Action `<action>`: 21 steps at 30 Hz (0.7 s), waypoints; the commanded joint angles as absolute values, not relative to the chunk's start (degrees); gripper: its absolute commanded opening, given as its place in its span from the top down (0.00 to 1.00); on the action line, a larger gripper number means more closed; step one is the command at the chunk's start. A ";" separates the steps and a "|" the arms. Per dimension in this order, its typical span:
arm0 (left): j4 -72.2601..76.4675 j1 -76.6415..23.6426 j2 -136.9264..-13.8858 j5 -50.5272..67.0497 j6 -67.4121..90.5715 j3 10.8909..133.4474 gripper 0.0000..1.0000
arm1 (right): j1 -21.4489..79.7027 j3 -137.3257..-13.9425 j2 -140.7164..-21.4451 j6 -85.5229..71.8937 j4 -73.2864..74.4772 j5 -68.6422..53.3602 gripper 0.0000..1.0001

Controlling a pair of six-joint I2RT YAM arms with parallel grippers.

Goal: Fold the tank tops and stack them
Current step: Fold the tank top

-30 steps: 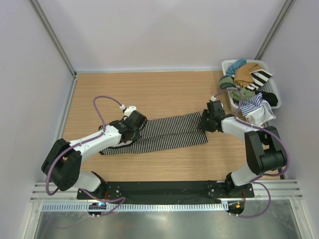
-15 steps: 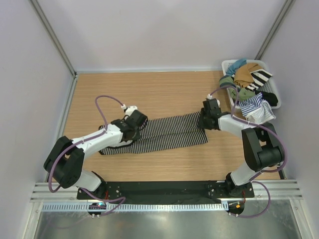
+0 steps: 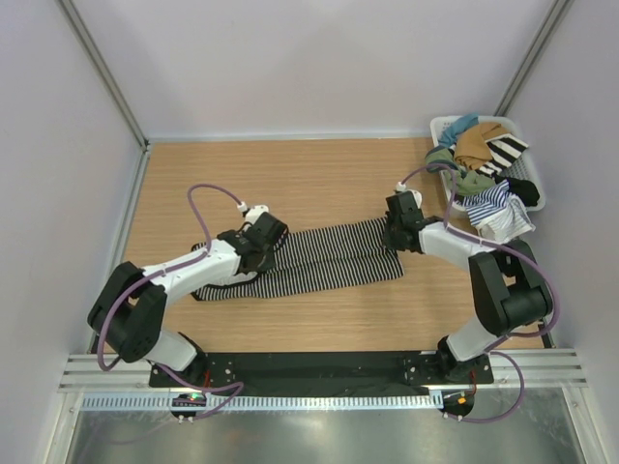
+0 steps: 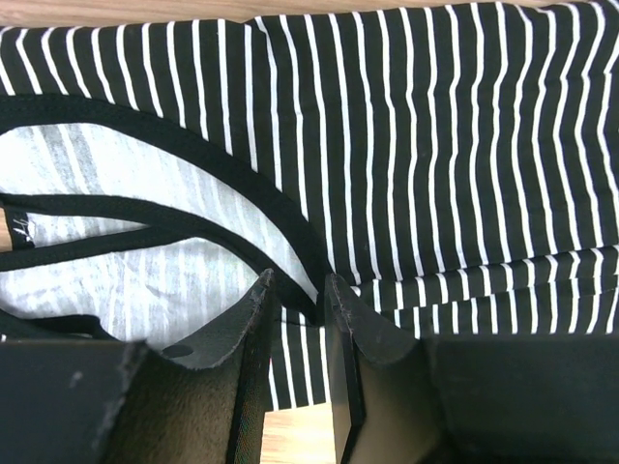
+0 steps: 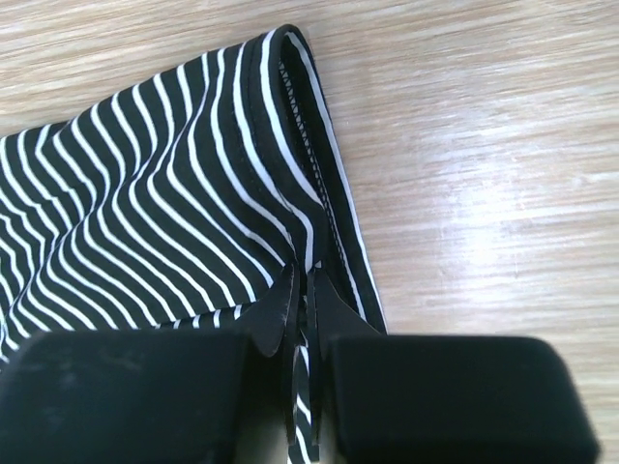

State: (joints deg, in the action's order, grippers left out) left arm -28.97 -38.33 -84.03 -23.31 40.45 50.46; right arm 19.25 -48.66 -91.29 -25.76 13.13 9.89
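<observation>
The fine black-and-white striped tank top (image 3: 319,259) lies flat across the middle of the table, straps to the left. My left gripper (image 3: 263,235) rests at its strap end. In the left wrist view its jaws (image 4: 298,282) stand a narrow gap apart over the black armhole trim, with flat cloth (image 4: 435,145) and wood showing between them. My right gripper (image 3: 395,224) is at the hem corner. The right wrist view shows it (image 5: 302,275) shut on the hem edge of the top (image 5: 145,193). The blue-and-white tank top (image 3: 493,205) hangs over the basket's front.
A white basket (image 3: 437,124) at the back right corner holds several tan, green, teal and black clothes and a bold striped cloth. Bare wood lies behind and in front of the top. Grey walls stand close on both sides.
My right gripper has slid a little left onto the hem corner and closed on it. The left gripper has stayed almost still at the strap end.
</observation>
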 commanded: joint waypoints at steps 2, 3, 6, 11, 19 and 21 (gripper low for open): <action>-26.72 -38.06 -85.43 -22.94 40.78 53.00 0.72 | 19.86 -47.99 -86.05 -26.80 14.32 12.57 0.93; -26.63 -38.06 -85.78 -22.85 40.78 53.17 0.72 | 19.86 -47.29 -85.00 -26.89 14.33 12.22 0.94; -26.63 -38.06 -86.83 -22.41 40.96 53.70 0.72 | 19.86 -45.97 -83.50 -27.24 14.85 11.60 0.94; -26.37 -38.06 -88.06 -21.36 41.40 53.61 0.73 | 19.86 -42.90 -82.44 -28.65 13.89 10.02 0.95; -27.24 -38.06 -87.36 -22.24 41.31 53.26 0.73 | 19.78 -38.77 -81.57 -31.29 13.19 11.42 0.86; -27.68 -38.06 -87.19 -22.67 40.96 53.61 0.73 | 19.78 -37.62 -80.34 -31.29 12.57 11.43 0.83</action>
